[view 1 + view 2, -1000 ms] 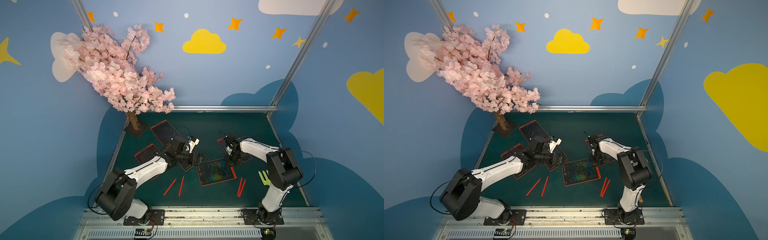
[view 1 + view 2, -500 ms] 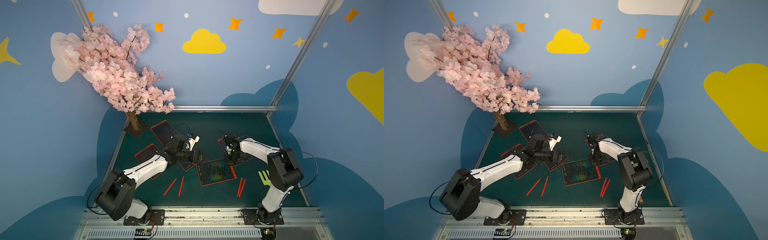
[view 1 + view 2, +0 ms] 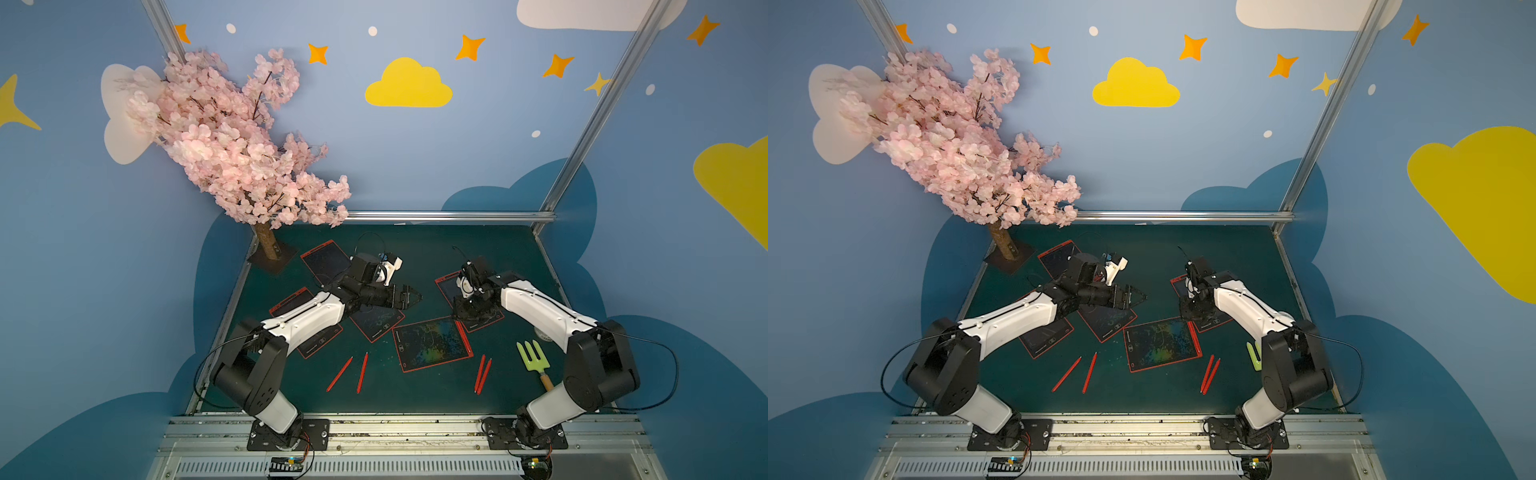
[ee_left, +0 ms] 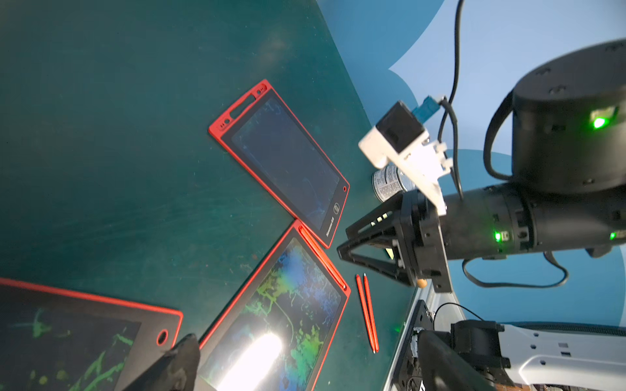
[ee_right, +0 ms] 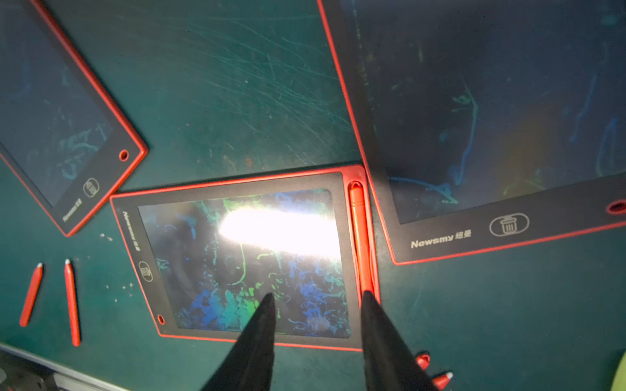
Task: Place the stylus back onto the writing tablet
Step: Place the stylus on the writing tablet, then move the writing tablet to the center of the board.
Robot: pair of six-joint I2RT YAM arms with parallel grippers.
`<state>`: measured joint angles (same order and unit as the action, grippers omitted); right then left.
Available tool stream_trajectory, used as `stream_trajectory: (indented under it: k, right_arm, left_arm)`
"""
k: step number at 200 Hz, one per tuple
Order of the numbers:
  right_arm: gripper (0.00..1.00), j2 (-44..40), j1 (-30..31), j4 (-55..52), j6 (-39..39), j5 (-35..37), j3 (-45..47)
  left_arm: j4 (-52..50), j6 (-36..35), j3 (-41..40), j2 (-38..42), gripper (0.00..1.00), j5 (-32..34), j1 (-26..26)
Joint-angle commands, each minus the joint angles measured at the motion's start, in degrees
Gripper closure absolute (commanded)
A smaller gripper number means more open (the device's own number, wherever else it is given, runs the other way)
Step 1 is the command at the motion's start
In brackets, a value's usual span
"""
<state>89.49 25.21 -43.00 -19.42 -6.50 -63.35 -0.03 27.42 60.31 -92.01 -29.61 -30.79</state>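
Green table (image 3: 415, 249) with five red-framed writing tablets, arms covering parts of several. Scribbled writing tablet (image 5: 216, 193) near, right of centre, with red stylus (image 5: 359, 237) already seated in the slot on its right edge, so this placement judged complete. Right gripper (image 5: 318, 295) over that tablet, jaws apart and clamped on nothing, fingertip contact with the stylus impossible to tell; left gripper (image 3: 417, 297) spread wide, empty, left of centre. Outstanding by the look of it: four loose styluses at the near side, left pair (image 3: 340, 374) and right pair (image 3: 481, 374); slots of the other tablets not discernible.

red stylus (image 4: 321, 257) in the side slot of the scribbled writing tablet (image 4: 277, 304), two loose styluses (image 4: 365, 311) just beside
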Motion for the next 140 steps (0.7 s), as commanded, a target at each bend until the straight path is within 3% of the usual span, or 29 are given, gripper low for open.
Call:
stream_trajectory:
  k: [1, 55, 70, 85, 140]
  right_arm:
    - [0.5, -2.45, -0.03, 0.82, -0.68, -3.31, 0.77]
    - [0.4, -5.43, -0.47, 2.72, -2.03, -4.38, 3.67]
    - [0.32, -5.73, -1.32, 3.03, -3.25, -4.02, 4.23]
    - [0.27, -5.69, -3.14, 3.39, -5.26, -4.65, 4.58]
    - [0.27, -4.73, -11.14, 5.02, -10.09, -4.68, 7.39]
  left_arm:
    - [-1.72, 0.2, 1.95, -1.96, 0.01, -0.61, 1.22]
    - [-8.15, -1.47, -0.93, 1.36, 0.01, 5.42, 1.43]
    - [-10.13, -1.54, -0.61, 1.1, 0.01, 5.94, 1.44]
    - [-10.82, -1.02, 0.37, 0.56, 0.01, 5.21, 1.43]
    - [-12.27, -5.1, 10.35, -6.31, 0.01, -0.75, 1.75]
